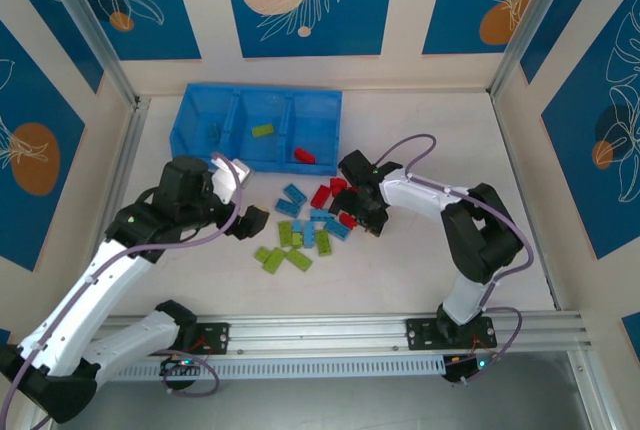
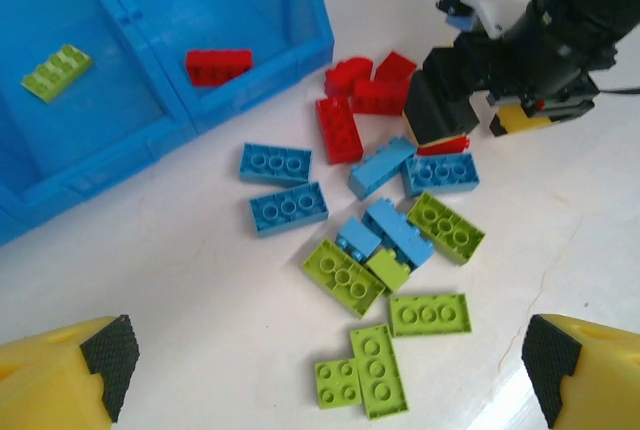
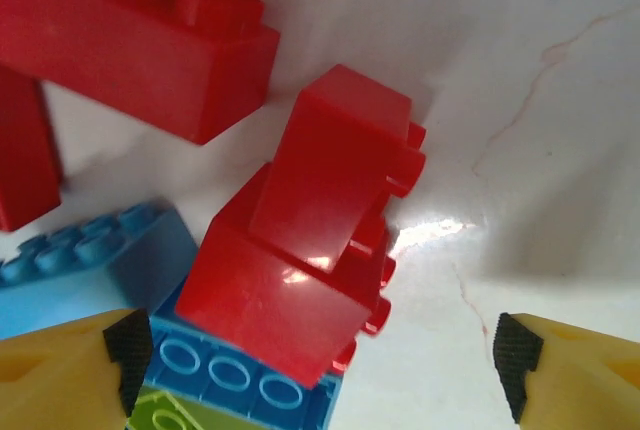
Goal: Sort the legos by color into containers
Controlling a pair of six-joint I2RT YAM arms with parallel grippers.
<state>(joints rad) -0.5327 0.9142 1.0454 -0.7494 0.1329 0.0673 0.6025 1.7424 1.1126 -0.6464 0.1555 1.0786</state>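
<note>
legos (image 2: 288,208): blue, lime, red (studs showing) | containers (image 1: 200,110): bright blue

The legos (image 2: 288,208) are light blue, lime green and red, on a white table (image 2: 150,280) with faint thin veins. The tray (image 1: 188,125) is bright blue. The wall panels (image 1: 350,10) are deep blue, with white leaf outlines and orange-peach discs.

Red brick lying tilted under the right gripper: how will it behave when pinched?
Probably rigid and light: small moulded plastic. The red brick looks glossy, so a grip may slip. It lies tilted, studs sideways, partly on a blue brick, so a nudge would likely tip it.
</note>
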